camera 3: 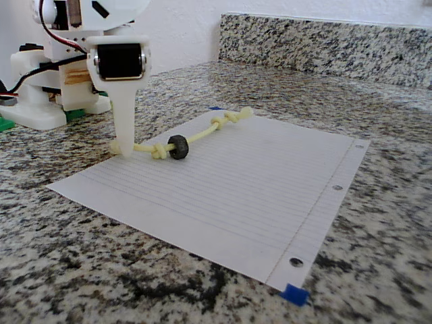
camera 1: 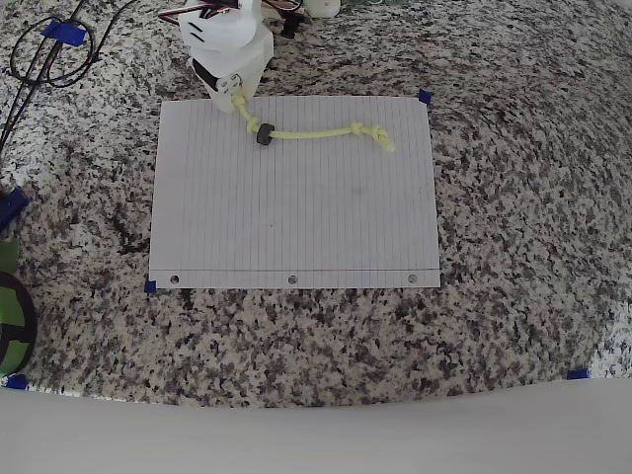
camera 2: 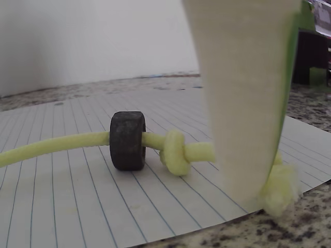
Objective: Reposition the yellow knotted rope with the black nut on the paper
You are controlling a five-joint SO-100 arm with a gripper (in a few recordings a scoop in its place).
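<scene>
desk (camera 1: 513, 296) granite | paper (camera 1: 296, 217) flat, taped | hand (camera 3: 123, 150) tip down on rope end at paper's edge, closure unclear | rope (camera 1: 316, 132) along far edge | nut (camera 1: 264, 135) by knot | step: grasp end; next: confirm grip, drag inward

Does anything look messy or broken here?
Nothing looks broken. The yellow knotted rope lies crooked near one edge of the paper, and its frayed end pokes off the sheet onto the granite counter, beside the gripper.
</scene>
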